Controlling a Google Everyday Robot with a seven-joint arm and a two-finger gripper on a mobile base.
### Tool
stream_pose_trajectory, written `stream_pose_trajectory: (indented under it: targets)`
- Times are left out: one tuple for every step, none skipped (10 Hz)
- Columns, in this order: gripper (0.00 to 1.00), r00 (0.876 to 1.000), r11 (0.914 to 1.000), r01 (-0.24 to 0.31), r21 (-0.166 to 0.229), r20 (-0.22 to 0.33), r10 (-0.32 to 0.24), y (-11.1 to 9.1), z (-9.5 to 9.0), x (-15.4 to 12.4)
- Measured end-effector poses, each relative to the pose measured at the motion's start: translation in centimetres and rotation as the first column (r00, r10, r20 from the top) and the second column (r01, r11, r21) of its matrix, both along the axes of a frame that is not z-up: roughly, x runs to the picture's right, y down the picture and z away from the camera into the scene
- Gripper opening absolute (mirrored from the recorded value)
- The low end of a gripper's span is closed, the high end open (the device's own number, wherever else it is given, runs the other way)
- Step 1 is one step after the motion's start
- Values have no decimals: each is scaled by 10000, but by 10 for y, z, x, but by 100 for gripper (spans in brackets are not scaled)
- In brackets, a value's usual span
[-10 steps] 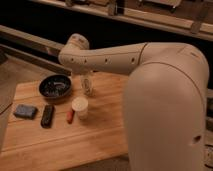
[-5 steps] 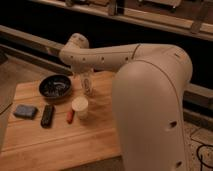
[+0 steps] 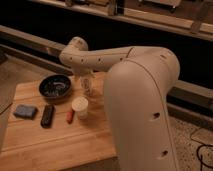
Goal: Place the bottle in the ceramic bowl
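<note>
The slim, pale, translucent bottle (image 3: 88,86) stands on the wooden table (image 3: 55,145), just right of the ceramic bowl (image 3: 55,88). The bowl is black, round and shallow, with grey-blue mottling inside. My gripper (image 3: 86,80) hangs down from the cream arm (image 3: 100,57) right at the bottle's top, and the bottle's upper part merges with it. The bottle's base seems to rest on the table.
A wider white cup (image 3: 80,107) stands in front of the bottle, with a small red item (image 3: 70,116) beside it. A black remote (image 3: 47,115) and a blue sponge (image 3: 25,111) lie to the left. My large arm housing (image 3: 142,105) blocks the table's right side.
The big near part of my arm has shifted left in the view. The gripper has stayed at the bottle, and the bottle has not moved.
</note>
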State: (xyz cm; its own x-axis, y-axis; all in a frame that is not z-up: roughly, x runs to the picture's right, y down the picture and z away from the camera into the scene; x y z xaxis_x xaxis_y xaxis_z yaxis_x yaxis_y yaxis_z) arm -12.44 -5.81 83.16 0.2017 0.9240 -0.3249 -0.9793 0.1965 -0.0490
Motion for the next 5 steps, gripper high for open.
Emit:
stream_pose_trajectory:
  targets:
    - [54,9999,9998,103,-179,35,-103,6,5,-5]
    - [47,9999,9997,132,-201,54,-131,6,6,-5]
    - [38,9998,9996,144,-252,101,-142,7,7,-6]
    - [26,9998,9995,171,-267,144,-168,7,8,-8]
    - [16,9997,9995,178,-272,150,-174,6,9,-7]
